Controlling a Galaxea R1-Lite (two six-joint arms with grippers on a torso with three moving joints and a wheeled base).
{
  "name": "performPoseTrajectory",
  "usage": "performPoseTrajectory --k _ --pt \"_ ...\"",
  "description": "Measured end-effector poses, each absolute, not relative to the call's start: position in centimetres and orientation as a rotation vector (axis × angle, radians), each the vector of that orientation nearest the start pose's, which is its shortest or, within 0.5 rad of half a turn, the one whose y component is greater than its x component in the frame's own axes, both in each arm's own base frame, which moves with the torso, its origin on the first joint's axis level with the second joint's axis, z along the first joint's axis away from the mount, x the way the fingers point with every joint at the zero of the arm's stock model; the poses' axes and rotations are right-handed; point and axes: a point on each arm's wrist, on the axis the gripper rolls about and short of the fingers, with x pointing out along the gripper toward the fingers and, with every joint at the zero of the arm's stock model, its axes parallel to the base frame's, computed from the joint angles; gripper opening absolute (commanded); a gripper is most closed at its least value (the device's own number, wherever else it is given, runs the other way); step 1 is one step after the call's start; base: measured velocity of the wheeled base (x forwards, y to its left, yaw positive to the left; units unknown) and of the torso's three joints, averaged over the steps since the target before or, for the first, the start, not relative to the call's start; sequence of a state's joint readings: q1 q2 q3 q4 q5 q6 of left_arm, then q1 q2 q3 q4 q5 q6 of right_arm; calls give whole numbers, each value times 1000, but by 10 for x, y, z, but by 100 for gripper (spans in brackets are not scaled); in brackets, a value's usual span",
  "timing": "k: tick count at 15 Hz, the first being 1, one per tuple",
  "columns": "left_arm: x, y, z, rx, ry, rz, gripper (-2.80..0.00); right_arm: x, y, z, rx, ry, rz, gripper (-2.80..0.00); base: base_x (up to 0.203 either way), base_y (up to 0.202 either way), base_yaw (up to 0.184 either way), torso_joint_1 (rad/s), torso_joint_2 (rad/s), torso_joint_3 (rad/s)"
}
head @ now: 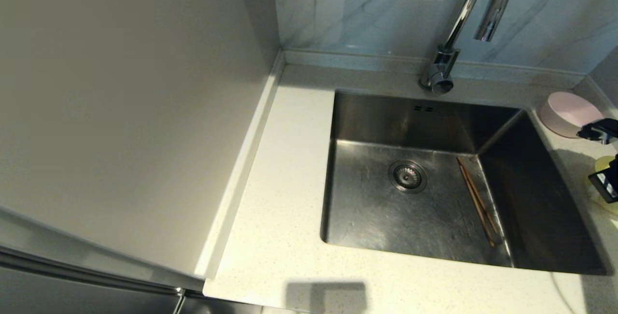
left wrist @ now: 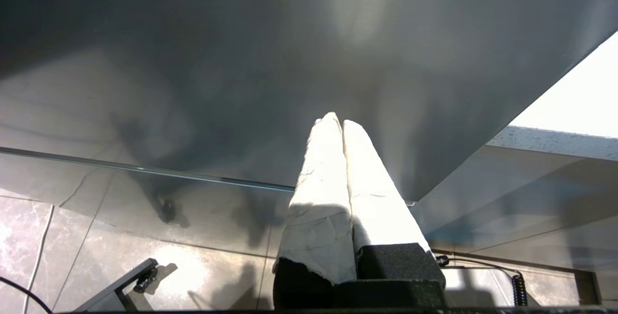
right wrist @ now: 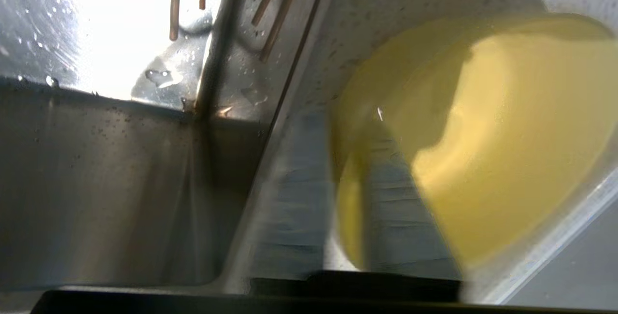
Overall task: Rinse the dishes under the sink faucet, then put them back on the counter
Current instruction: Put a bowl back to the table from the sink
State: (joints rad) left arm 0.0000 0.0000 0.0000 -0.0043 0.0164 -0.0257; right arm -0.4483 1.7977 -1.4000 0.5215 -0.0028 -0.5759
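At the right-hand edge of the bench, the right gripper (right wrist: 347,183) stands with its jaws astride the rim of the yellow-green bowl (right wrist: 507,125): one finger (right wrist: 405,217) reaches inside the bowl, the other (right wrist: 289,198) lies outside it toward the sink. The jaws sit narrowly apart, and whether they actually clamp the rim I cannot tell. The bowl sits on the speckled bench (head: 285,198) just beside the sink's right wall; in the head view only a sliver of it shows behind the gripper's dark body (head: 606,178).

Just behind it, toward the back edge, the pink bowl (head: 569,113) sits flat on the bench. Two wooden chopsticks (head: 478,200) lie side by side on the floor of the sink (head: 376,217), along its right wall, well apart from the drain (head: 408,176). The faucet (head: 475,19) rises behind the basin, its spout over the sink's back part.

Well away from all this, the left gripper (left wrist: 340,125) hangs below the bench beside a grey cabinet front (left wrist: 241,63), its white-wrapped jaws pressed together on nothing.
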Motion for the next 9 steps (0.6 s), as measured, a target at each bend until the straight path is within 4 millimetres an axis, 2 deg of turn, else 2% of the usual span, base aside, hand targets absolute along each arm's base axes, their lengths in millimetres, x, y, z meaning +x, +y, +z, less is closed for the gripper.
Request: performPoseTrajectory --k 6,9 --pt "-23 0 76 -26 -4 16 -280 289 -139 217 -320 959 -154 0 0 0 0 0 0 0" --pt "-23 0 76 -26 -4 16 -280 291 -138 233 -313 812 -157 0 0 0 0 0 0 0"
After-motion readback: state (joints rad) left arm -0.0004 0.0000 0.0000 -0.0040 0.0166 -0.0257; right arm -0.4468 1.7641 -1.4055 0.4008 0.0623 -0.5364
